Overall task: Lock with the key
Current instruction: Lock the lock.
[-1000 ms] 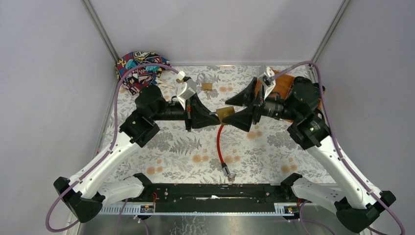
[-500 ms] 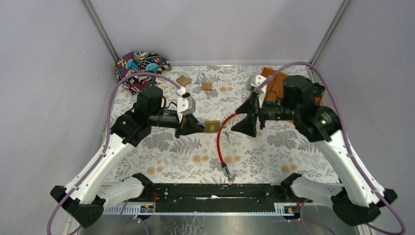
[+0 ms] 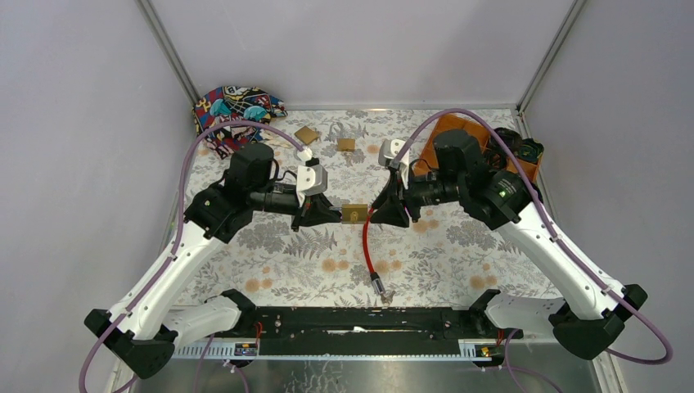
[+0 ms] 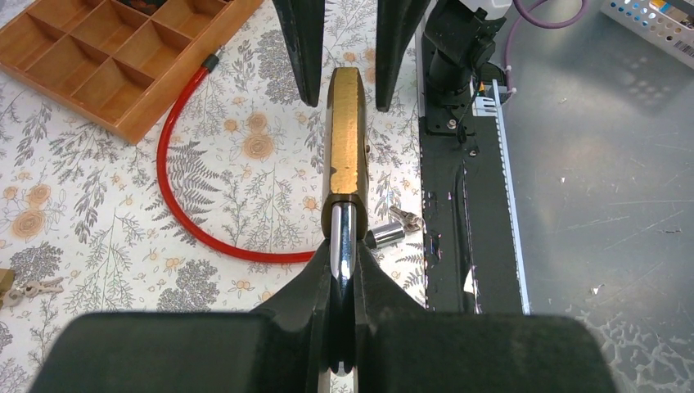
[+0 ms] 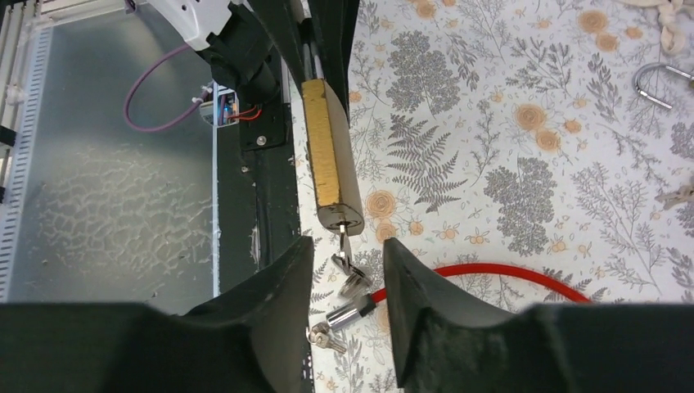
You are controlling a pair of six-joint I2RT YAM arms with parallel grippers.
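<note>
Clenches left hand (image 4: 344,260) on the shackle (image 4: 343,228) of the brass padlock (image 4: 344,131), probably heavy and rigid; holds right hand (image 5: 348,254) released astride the small, slick-looking key (image 5: 343,244), best pinched by its bow

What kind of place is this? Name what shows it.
Probably a robot test booth: plain grey walls enclose a cloth-covered table, and a left arm and right arm are bolted to a rail at its edge.

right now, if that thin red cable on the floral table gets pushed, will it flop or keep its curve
The thin red cable holds a smooth arc, so it's probably springy, not limp, likely sliding whole. Its round metal end may roll slightly.
</note>
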